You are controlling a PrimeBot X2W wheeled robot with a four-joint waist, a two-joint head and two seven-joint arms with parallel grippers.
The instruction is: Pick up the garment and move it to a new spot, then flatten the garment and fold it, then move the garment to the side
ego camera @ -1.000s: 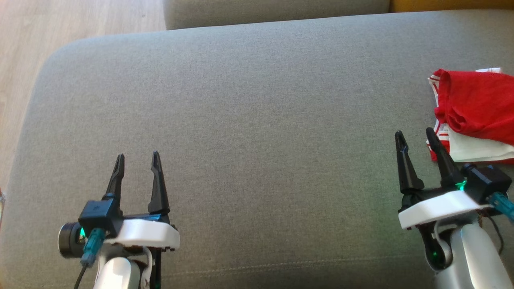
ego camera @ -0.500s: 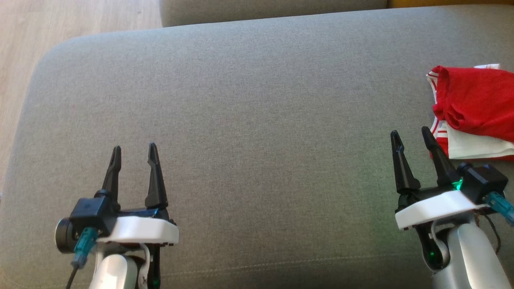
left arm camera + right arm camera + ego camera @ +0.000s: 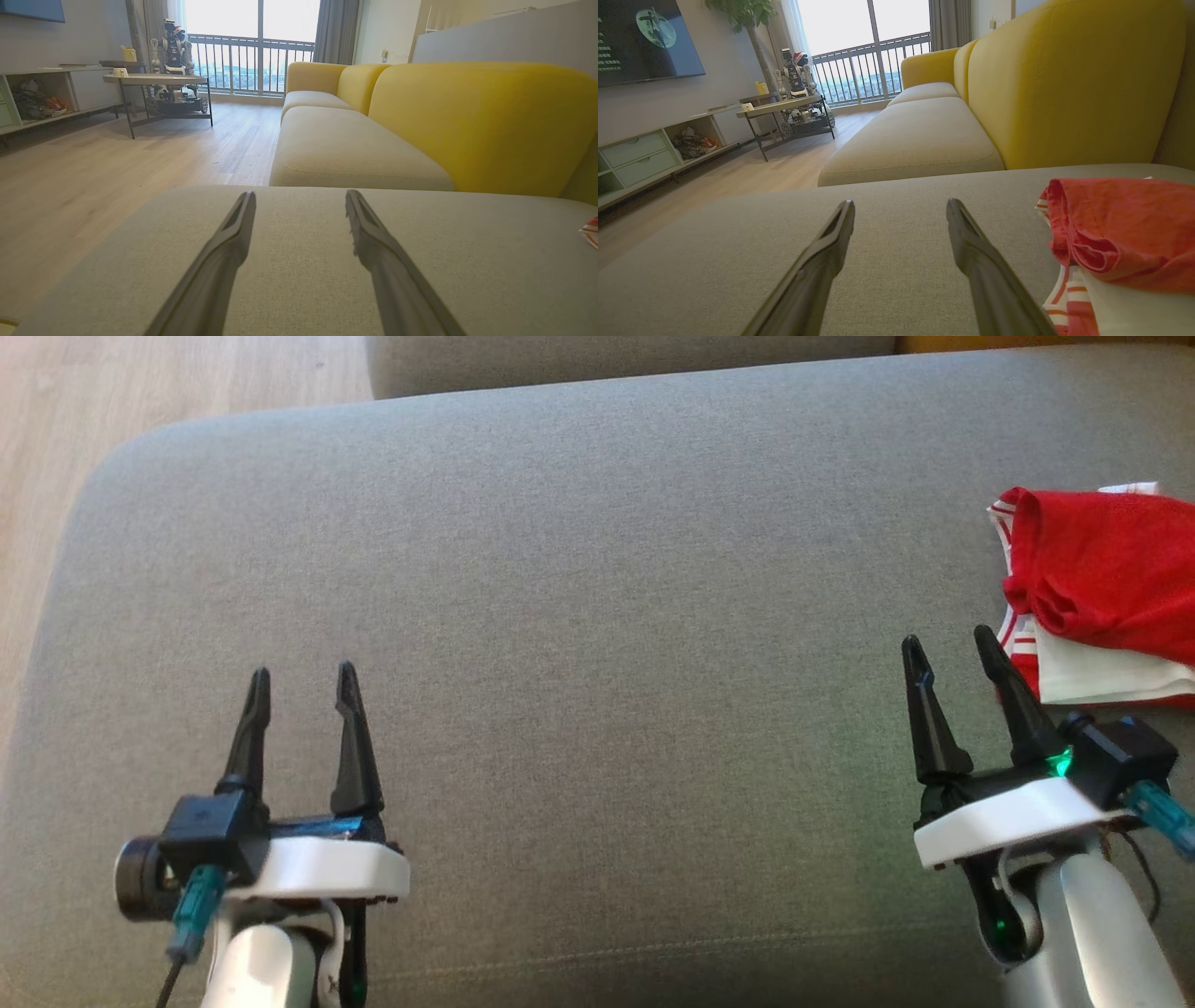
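Head view, cushion: a wide grey fabric seat cushion [image 3: 597,616] with rounded corners, and pale wood floor [image 3: 56,439] beyond its left edge
Head view, garment: a folded red garment [image 3: 1102,560] with white and red-striped parts lies on the cushion's right side, about midway between the near and far edges
Head view, left gripper: the left gripper [image 3: 301,670] is over the cushion's near left part, fingers spread apart and holding nothing, well apart from the garment
Head view, right gripper: the right gripper [image 3: 945,637] is over the near right part, fingers spread and empty, its outer finger just beside the garment's striped edge
Left wrist view: two dark fingers parted above bare grey fabric, with a sliver of the garment at the far right; a yellow sofa [image 3: 467,126] is ahead and a low table [image 3: 154,80] stands on the floor
Right wrist view: parted fingers with nothing between them, the garment folded to their right on the cushion, and a television [image 3: 644,39] on the left wall
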